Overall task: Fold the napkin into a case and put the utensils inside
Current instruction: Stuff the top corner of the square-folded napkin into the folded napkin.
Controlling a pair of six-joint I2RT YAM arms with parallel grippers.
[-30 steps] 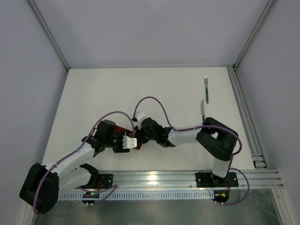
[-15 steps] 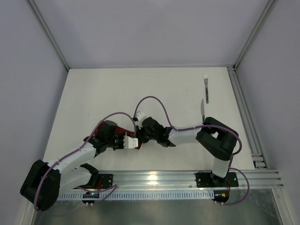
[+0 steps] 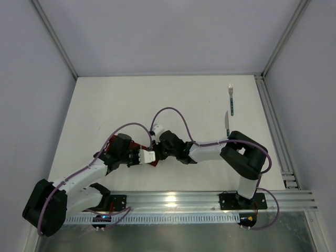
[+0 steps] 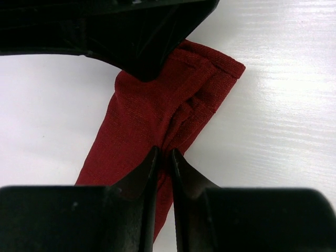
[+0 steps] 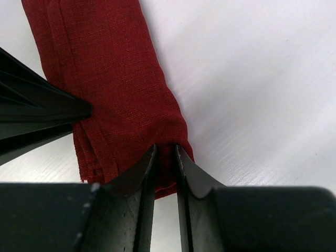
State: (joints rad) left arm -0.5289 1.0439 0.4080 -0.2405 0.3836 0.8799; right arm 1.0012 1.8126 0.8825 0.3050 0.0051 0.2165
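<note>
Red napkin (image 4: 142, 115), nipped by left pincer (image 4: 164, 153), right pincer (image 5: 165, 149)

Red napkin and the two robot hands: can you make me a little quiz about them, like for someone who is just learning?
1. True or false: the fork and the knife are lying inside the napkin.
2. Pick one: what is the left hand pinching? A) the fork. B) a fold of the napkin. C) nothing at all.
3. Fill the gap: the right hand is shut on the napkin too, so the number of hands holding it is ____.

Key: 1 false, both lie bare on the table, far from the napkin. 2 B. 3 two.
</note>
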